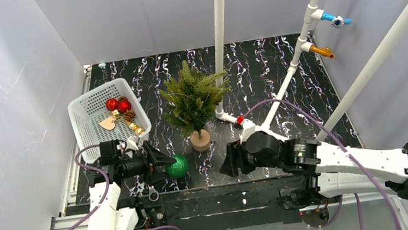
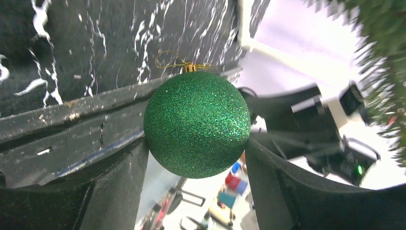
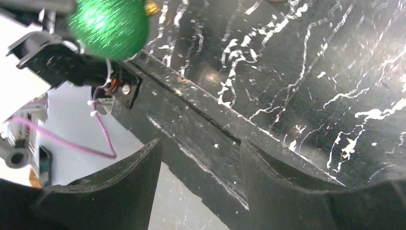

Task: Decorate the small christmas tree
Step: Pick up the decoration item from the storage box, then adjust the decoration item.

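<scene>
- The small christmas tree (image 1: 193,99) stood upright in the middle of the black table (image 1: 280,81). It stood on its round wooden base (image 1: 200,141).
- From above, the tree looked bare. No ball or other pretty thing hung on its branches, so the decorating had not really begun.
- The left gripper (image 1: 167,162) held a sparkly green ball (image 1: 177,166) between its two fingers. The fingers stood quite wide apart because the ball was fat, and they pressed on it from both sides.
- The ball had a gold string (image 2: 184,62) on its top for hanging. The string was loose, and nothing held it.
- The ball was near the front edge of the table. It was close to the tree's base, just to the left of it, but it did not touch the tree.
- The right gripper (image 1: 224,161) was on the other side of the base, low and near the front edge. Its fingers were spread apart and had nothing between them.
- A white basket (image 1: 78,116) sat to the left of the tree. Inside lay red balls (image 1: 117,105), a heart (image 1: 107,124), a pine cone (image 1: 129,116) and a gold bell (image 1: 136,128).
- I think the green ball was to be the first thing hung. After that, everything in the basket would need to go on the tree too, so most of the job was left to do.
</scene>
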Robot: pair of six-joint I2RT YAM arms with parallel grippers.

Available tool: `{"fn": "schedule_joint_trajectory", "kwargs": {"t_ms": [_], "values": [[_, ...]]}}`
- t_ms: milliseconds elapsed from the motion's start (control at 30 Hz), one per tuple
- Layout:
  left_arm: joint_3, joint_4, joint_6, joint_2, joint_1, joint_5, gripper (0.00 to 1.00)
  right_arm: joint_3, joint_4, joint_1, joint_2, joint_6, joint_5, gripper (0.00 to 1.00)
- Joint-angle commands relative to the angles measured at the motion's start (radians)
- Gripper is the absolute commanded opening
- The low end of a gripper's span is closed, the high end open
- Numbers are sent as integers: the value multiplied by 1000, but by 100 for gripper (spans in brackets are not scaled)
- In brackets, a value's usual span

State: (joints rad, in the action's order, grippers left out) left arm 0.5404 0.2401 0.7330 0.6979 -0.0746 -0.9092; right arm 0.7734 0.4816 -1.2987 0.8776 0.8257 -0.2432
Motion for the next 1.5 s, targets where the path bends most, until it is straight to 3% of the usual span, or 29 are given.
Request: {"fn": "schedule_joint_trajectory", "kwargs": {"t_ms": [0,200,400,567,633,733,800,1067,1300,1467], "values": [[-55,-1,-26,23,40,-162,47,-213,-396,127,-7,236,210,69],[-73,-204,91,19,59,-265,45,-343,-570,250,-44,393,301,68],[-84,-716,341,51,98,-363,46,-409,-774,258,-65,518,313,67],[-37,-814,381,141,176,-421,44,-472,-846,257,-168,627,203,65],[-8,-763,343,139,205,-427,44,-473,-807,256,-225,640,153,64],[94,-388,64,116,219,-422,44,-440,-681,257,-278,626,96,64],[139,-260,-35,117,223,-442,44,-436,-672,257,-278,633,84,65],[145,-253,-23,111,240,-456,42,-518,-895,255,-219,765,61,63],[168,-253,-4,106,245,-456,41,-412,-931,250,-65,657,119,62],[194,-252,5,104,246,-461,42,-399,-1074,249,31,599,180,57]]}}
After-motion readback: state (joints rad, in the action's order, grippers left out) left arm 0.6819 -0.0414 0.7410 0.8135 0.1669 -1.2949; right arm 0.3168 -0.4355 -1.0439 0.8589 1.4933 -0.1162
